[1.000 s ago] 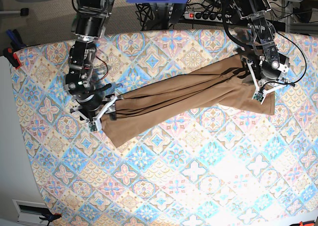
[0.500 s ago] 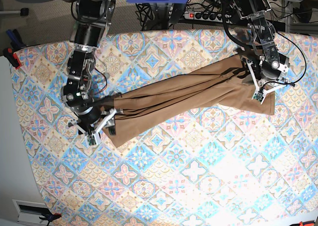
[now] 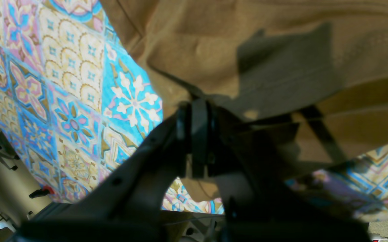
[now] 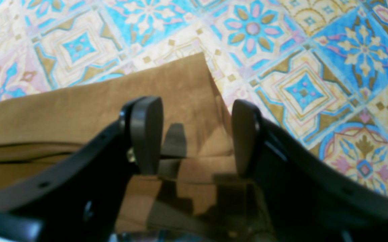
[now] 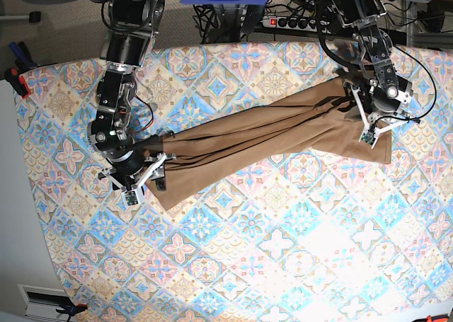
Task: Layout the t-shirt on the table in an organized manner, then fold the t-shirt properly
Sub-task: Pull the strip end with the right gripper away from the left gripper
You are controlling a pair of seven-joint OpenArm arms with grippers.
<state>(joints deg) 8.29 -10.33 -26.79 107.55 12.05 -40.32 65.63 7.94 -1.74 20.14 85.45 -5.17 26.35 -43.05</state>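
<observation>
Tan-brown soft t-shirt (image 5: 269, 134) stretched across pastel tile-pattern table (image 5: 283, 265); left claw (image 3: 197, 134) clamped on t-shirt, right claw (image 4: 194, 134) gaping w/ nothing held.

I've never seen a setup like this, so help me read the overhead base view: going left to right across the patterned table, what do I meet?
Bare edge of the table → right gripper, jaws open → t-shirt, stretched into a long brown band → left gripper, shut on the t-shirt's far end.

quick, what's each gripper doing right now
Left gripper: shut on the t-shirt.
Right gripper: open, over the shirt's end, holding nothing.
</observation>
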